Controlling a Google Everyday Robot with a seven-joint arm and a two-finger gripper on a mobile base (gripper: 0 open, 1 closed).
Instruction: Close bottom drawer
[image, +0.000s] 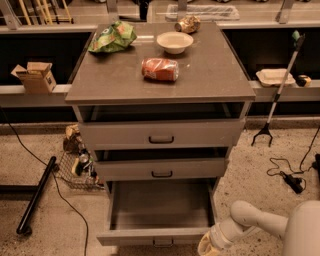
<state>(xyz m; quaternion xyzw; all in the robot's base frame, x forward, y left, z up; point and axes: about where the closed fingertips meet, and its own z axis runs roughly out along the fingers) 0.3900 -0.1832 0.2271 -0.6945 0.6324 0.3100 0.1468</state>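
A speckled stone floor (250, 170) and a dark ledge running along the back wall frame a grey cabinet (215, 75) at the centre of the camera view. On its top, a crumpled green bag (112, 37) lies at 11 o'clock, a pale bowl (175, 41) at 12 o'clock and a red can (160, 69) on its side near the middle, with a crushed tan object (188, 24) at the far edge.

The top drawer (161, 134) and middle drawer (161, 169) each stand slightly out from the frame. Below them, at 6 o'clock from the cabinet top, the bottom drawer (155, 236) is pulled well out, its plain grey tray showing and its small dark handle at the lower edge of the view.

The robot's pale arm (255, 217) enters from 4 o'clock, and the gripper (207, 246) sits at 5 o'clock, just beside the right end of the bottom drawer's front panel. Contact cannot be judged, but the gripper is shut.

A cardboard box (35, 76) rests on the ledge at 9 o'clock, a shallow white tray (274, 76) at 3 o'clock. A grabber tool (277, 92) leans beside that tray. A wire basket (75, 167) and a black pole (35, 195) lie on the floor at 8 o'clock.
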